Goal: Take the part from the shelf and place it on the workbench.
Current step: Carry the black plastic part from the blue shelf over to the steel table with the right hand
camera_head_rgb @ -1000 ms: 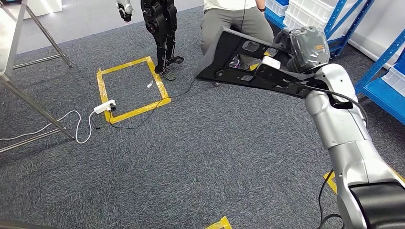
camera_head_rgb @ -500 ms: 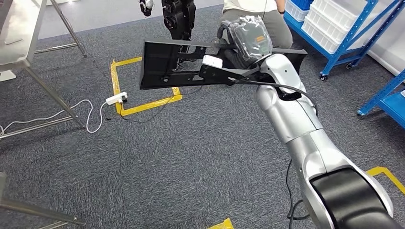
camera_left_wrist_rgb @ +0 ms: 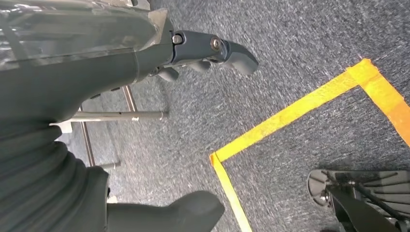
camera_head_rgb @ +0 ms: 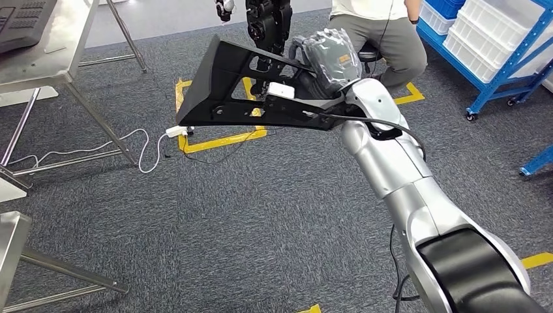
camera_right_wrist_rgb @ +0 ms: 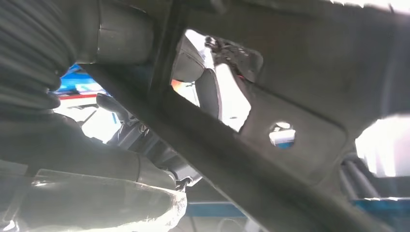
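One long black part (camera_head_rgb: 254, 91) sits clamped in my right hand (camera_head_rgb: 329, 59), its length pointing left toward the workbench (camera_head_rgb: 45, 59).

Even bright light, right wrist backlit, blurred

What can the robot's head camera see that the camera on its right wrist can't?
Head view alone: the silver right arm, a metal table, a white power strip on the carpet, yellow tape, a seated person and blue shelves. Right wrist view alone: a close look at the part's underside, with bright light through its cut-out holes. Both share the big black part held by the right hand.
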`<state>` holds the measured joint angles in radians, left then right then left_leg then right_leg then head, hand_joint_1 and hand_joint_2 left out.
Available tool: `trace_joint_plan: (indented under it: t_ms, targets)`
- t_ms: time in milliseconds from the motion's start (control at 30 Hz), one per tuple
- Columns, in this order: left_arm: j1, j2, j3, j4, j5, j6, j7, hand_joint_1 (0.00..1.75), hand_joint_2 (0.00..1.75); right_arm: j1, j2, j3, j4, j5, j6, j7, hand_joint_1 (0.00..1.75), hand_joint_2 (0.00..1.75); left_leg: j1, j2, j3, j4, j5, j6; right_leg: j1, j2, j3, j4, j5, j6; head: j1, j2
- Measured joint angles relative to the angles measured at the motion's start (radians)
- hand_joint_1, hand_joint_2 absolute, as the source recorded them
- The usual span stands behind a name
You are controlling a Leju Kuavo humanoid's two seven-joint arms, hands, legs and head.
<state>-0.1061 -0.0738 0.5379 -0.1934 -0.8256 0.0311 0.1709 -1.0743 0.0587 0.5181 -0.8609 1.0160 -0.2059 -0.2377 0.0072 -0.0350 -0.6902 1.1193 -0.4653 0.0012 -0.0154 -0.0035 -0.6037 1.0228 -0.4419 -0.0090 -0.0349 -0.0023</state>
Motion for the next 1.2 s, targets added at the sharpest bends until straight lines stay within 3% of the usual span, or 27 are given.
trace_joint_plan:
  t_ms: [67,100,133,200,267,333,400,467,567,600,633,700,767,833,900,933,1000,1033,1100,1133,1167,1200]
  targets:
    - [-0.002,-0.001,0.000,0.000,0.000,0.000,0.000,0.00,1.75,-0.001,0.004,0.002,0.001,0.000,0.000,0.000,1.73,1.75,0.005,0.019,-0.064,0.128,-0.054,-0.008,0.005,-0.013,0.000,0.000,-0.003,-0.007,-0.002,0.000]
    - [-0.002,-0.001,0.000,0.000,0.000,-0.001,0.001,0.00,1.75,0.000,0.006,0.004,0.003,0.001,0.001,0.000,1.73,1.75,0.006,0.022,-0.086,0.169,-0.064,-0.009,0.007,-0.021,0.001,0.000,-0.004,-0.008,-0.002,0.000]
    - [-0.001,-0.001,0.000,0.000,0.000,-0.002,0.001,0.00,1.75,0.000,0.008,0.005,0.004,0.001,0.001,0.000,1.73,1.75,0.007,0.024,-0.091,0.175,-0.056,-0.010,0.009,-0.028,0.001,0.000,-0.005,-0.009,-0.002,0.000]
    - [-0.001,-0.001,0.000,0.000,0.000,-0.005,0.003,0.00,1.75,-0.002,0.013,0.009,0.006,0.003,0.002,0.000,1.73,1.75,0.006,0.038,-0.043,0.079,0.001,-0.005,0.012,-0.041,0.003,0.000,-0.006,-0.010,-0.002,0.000]
    - [-0.003,0.000,0.000,0.000,0.000,-0.006,0.004,0.00,1.75,-0.008,0.018,0.010,0.007,0.004,0.003,0.000,1.73,1.75,-0.002,0.077,0.022,-0.046,0.045,0.004,0.019,-0.052,0.004,0.001,-0.009,-0.007,-0.001,0.000]
    - [-0.005,0.001,0.000,0.000,0.000,-0.005,0.004,0.00,1.75,-0.012,0.023,0.012,0.010,0.004,0.003,-0.001,1.73,1.75,-0.012,0.092,0.043,-0.092,0.050,0.014,0.025,-0.065,0.004,0.001,-0.013,-0.001,0.000,0.000]
    - [-0.005,0.002,0.000,0.000,0.000,-0.005,0.004,0.00,1.75,-0.013,0.028,0.013,0.013,0.004,0.002,-0.003,1.73,1.75,-0.012,0.072,0.046,-0.098,0.054,0.025,0.025,-0.075,0.004,0.003,-0.018,0.007,0.001,0.000]
    - [-0.004,0.002,0.001,0.000,0.000,-0.005,0.005,0.00,1.75,-0.014,0.031,0.014,0.014,0.006,0.002,-0.008,1.73,1.75,-0.008,0.055,0.054,-0.109,0.061,0.038,0.022,-0.054,-0.011,0.042,-0.040,0.010,0.002,0.000]
    - [-0.006,0.002,0.001,0.000,0.000,-0.004,0.004,0.00,1.75,-0.012,0.029,0.016,0.018,0.007,0.001,-0.012,1.73,1.75,-0.006,0.023,0.057,-0.113,0.066,0.048,0.014,-0.010,-0.096,0.224,-0.113,0.005,0.005,0.000]
    - [-0.006,0.002,0.001,0.000,0.000,-0.004,0.004,0.00,1.75,-0.008,0.028,0.018,0.021,0.007,0.001,-0.012,1.73,1.75,-0.005,0.010,0.057,-0.113,0.066,0.049,0.012,-0.007,-0.121,0.271,-0.125,0.008,0.005,0.000]
    - [-0.005,0.002,0.001,0.000,0.000,-0.004,0.004,0.00,1.75,-0.004,0.028,0.020,0.023,0.008,0.001,-0.012,1.73,1.75,-0.005,-0.003,0.057,-0.112,0.066,0.048,0.010,-0.005,-0.130,0.283,-0.123,0.014,0.005,0.000]
    - [-0.002,0.001,0.001,0.000,0.000,-0.004,0.004,0.00,1.75,-0.001,0.027,0.024,0.026,0.009,0.001,-0.012,1.73,1.75,-0.004,-0.029,0.057,-0.109,0.065,0.046,0.004,0.004,-0.094,0.194,-0.077,0.032,0.006,0.000]
    - [0.000,0.001,0.001,0.000,0.000,-0.004,0.004,0.00,1.75,-0.002,0.027,0.028,0.026,0.013,-0.001,-0.012,1.73,1.75,-0.004,-0.051,0.051,-0.102,0.061,0.038,-0.007,0.037,-0.037,0.066,-0.027,0.045,0.006,0.000]
    - [0.001,0.002,0.001,0.000,-0.001,-0.003,0.004,0.00,1.75,0.001,0.028,0.032,0.027,0.016,-0.003,-0.013,1.73,1.75,-0.003,-0.067,0.043,-0.096,0.060,0.026,-0.009,0.054,-0.014,0.018,-0.011,0.041,0.005,0.000]
    - [0.004,0.003,0.001,0.000,-0.002,-0.001,0.004,0.00,1.75,0.004,0.032,0.035,0.027,0.018,-0.006,-0.012,1.73,1.75,0.002,-0.076,0.039,-0.096,0.060,0.013,-0.005,0.036,-0.011,0.014,-0.007,0.028,0.005,0.000]
    - [0.006,0.002,0.001,0.001,-0.003,0.000,0.003,0.00,1.75,0.003,0.034,0.036,0.027,0.019,-0.007,-0.012,1.73,1.75,0.003,-0.065,0.035,-0.089,0.055,0.008,-0.005,0.029,-0.009,0.012,-0.005,0.022,0.004,0.000]
    - [0.006,0.002,0.001,0.001,-0.009,0.001,0.000,0.00,1.75,0.002,0.038,0.036,0.027,0.020,-0.009,-0.011,1.73,1.75,0.003,-0.021,0.006,-0.027,0.019,-0.001,-0.007,0.013,-0.004,0.007,-0.004,0.009,-0.001,0.000]
    - [0.005,0.001,0.001,0.001,-0.012,0.000,-0.002,0.00,1.75,0.002,0.038,0.036,0.027,0.021,-0.010,-0.010,1.73,1.75,0.003,0.003,-0.023,0.031,-0.010,-0.005,-0.004,0.004,-0.002,0.007,-0.005,0.005,-0.003,0.000]
    - [0.002,0.001,0.000,0.001,-0.017,-0.001,-0.004,0.00,1.75,0.007,0.035,0.036,0.027,0.023,-0.011,-0.009,1.73,1.75,0.006,0.022,-0.085,0.151,-0.055,-0.010,0.001,-0.016,-0.001,0.007,-0.008,-0.001,-0.004,0.000]
    - [0.002,0.000,0.000,0.001,-0.019,-0.002,-0.004,0.00,1.75,0.010,0.033,0.036,0.027,0.024,-0.011,-0.009,1.73,1.75,0.006,0.025,-0.101,0.176,-0.057,-0.011,0.003,-0.027,-0.001,0.007,-0.010,-0.003,-0.004,0.000]
    - [0.002,0.000,0.001,0.001,-0.021,-0.004,-0.004,0.00,1.75,0.012,0.031,0.036,0.027,0.025,-0.011,-0.009,1.73,1.75,0.006,0.027,-0.097,0.164,-0.041,-0.010,0.004,-0.037,-0.001,0.007,-0.011,-0.003,-0.005,0.000]
    - [0.002,0.000,0.001,0.001,-0.023,-0.006,-0.004,0.00,1.75,0.014,0.030,0.036,0.027,0.026,-0.011,-0.009,1.73,1.75,0.006,0.033,-0.073,0.116,-0.012,-0.008,0.005,-0.046,0.000,0.007,-0.011,-0.003,-0.004,0.000]
